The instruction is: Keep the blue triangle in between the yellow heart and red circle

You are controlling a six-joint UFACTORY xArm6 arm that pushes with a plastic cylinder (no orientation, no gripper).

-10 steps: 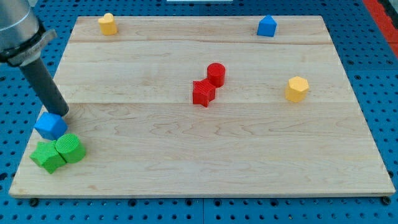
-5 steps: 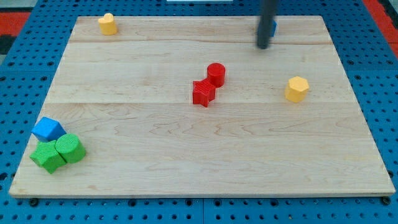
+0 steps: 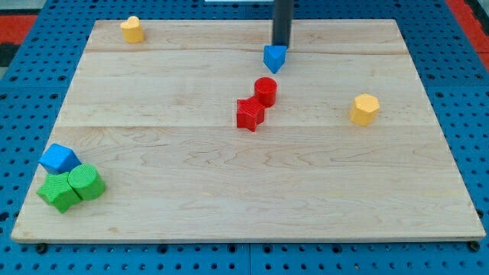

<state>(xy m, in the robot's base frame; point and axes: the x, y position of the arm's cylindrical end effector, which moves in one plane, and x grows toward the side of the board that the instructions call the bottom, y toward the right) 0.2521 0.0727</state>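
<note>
The blue triangle [image 3: 274,57] lies on the wooden board [image 3: 229,198], just above and a little to the view's right of the red circle [image 3: 265,90]. The two are near but apart. My tip [image 3: 280,45] stands at the top edge of the triangle, touching it or almost touching; it is only a bare rod, so it holds nothing and can only push.

The yellow heart [image 3: 131,29] is far from the triangle, toward the view's left, near the board's top edge. In my judgement the triangle is still beside the line from heart to circle, on its right, so the next push should go leftward and slightly down. It is better to meet a flat side of the triangle squarely, because its pointed form may turn off the rod.

The blocks look like matte painted pieces with clean edges; the board is pale and smooth. The red star [image 3: 249,114] touches the circle from below-left.
</note>
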